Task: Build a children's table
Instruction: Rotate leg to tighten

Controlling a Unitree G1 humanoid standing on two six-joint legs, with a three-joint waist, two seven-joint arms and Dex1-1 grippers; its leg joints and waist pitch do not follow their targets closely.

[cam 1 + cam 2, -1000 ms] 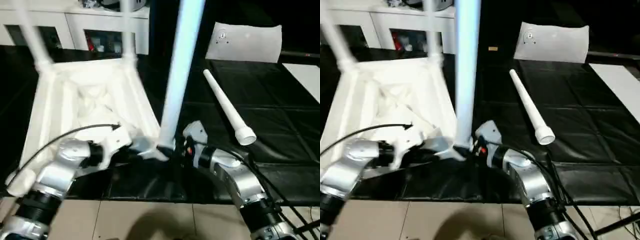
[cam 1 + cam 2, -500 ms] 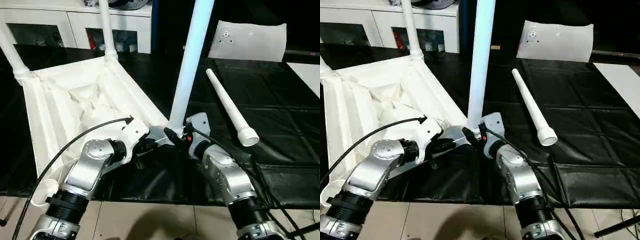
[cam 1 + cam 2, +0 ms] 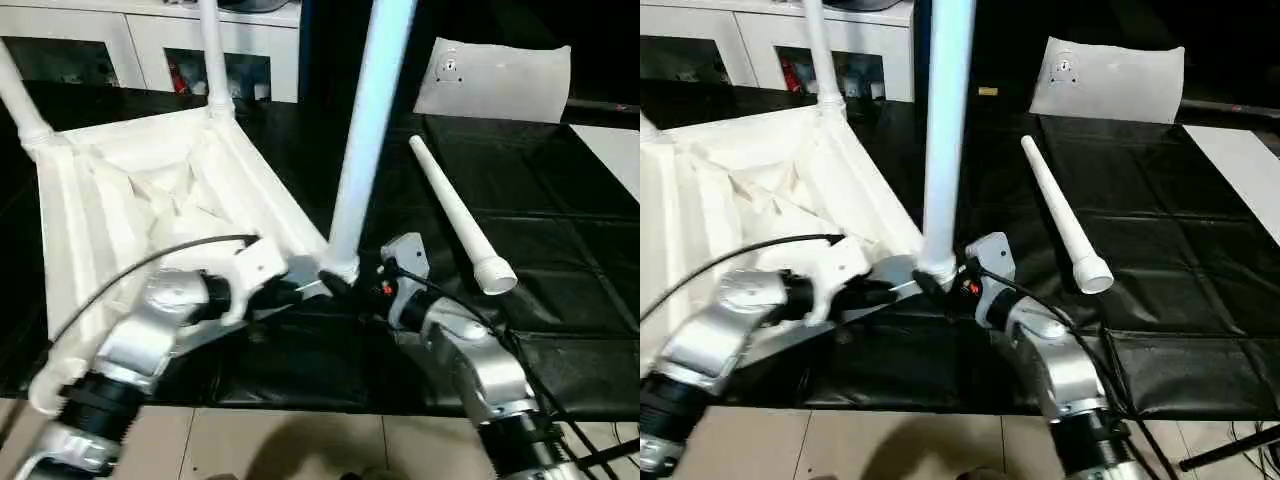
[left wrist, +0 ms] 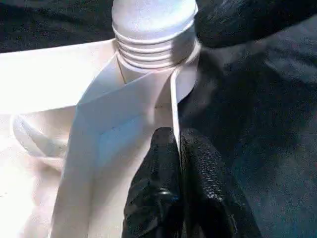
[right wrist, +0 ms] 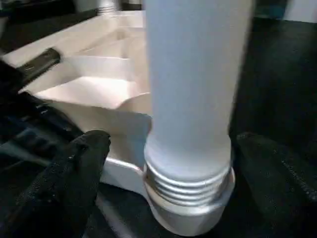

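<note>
Left gripper [image 4: 179, 163] jaws pinch tabletop [image 3: 120, 200] rim; right gripper [image 5: 163, 163] jaws flank leg [image 5: 190, 89], apart.

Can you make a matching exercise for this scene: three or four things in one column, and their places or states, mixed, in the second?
1. left gripper
2. right gripper
3. loose white tapered plastic leg
4. flat whitish plastic bag

a. lies on the black mat
b. shut on the white tabletop's rim
c. lies far across the mat
d. open around the threaded leg in the near corner socket

Pairs: 1-b, 2-d, 3-a, 4-c
</note>
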